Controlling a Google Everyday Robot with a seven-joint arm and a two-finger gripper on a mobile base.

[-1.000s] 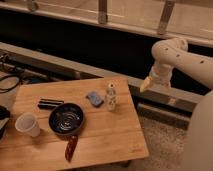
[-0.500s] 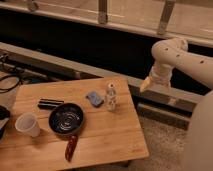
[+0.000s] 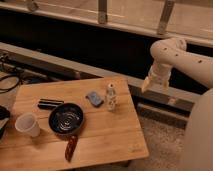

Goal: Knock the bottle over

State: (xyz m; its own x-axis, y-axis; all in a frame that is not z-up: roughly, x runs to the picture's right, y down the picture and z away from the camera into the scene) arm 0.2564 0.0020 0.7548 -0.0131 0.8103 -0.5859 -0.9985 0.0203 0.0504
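Note:
The bottle (image 3: 111,97) is small, clear plastic with a white cap and pale label. It stands upright on the wooden table (image 3: 115,140), right of centre near the far edge. My gripper (image 3: 146,85) hangs from the white arm to the right of the table, past its far right corner, roughly level with the bottle and apart from it. Nothing shows in the gripper.
A blue-grey sponge (image 3: 94,98) lies just left of the bottle. A black pan (image 3: 66,119) with a red handle (image 3: 71,148) sits mid-table. A white paper cup (image 3: 27,124) stands at the left. A black bar-shaped object (image 3: 50,104) lies behind the pan. Cables lie far left.

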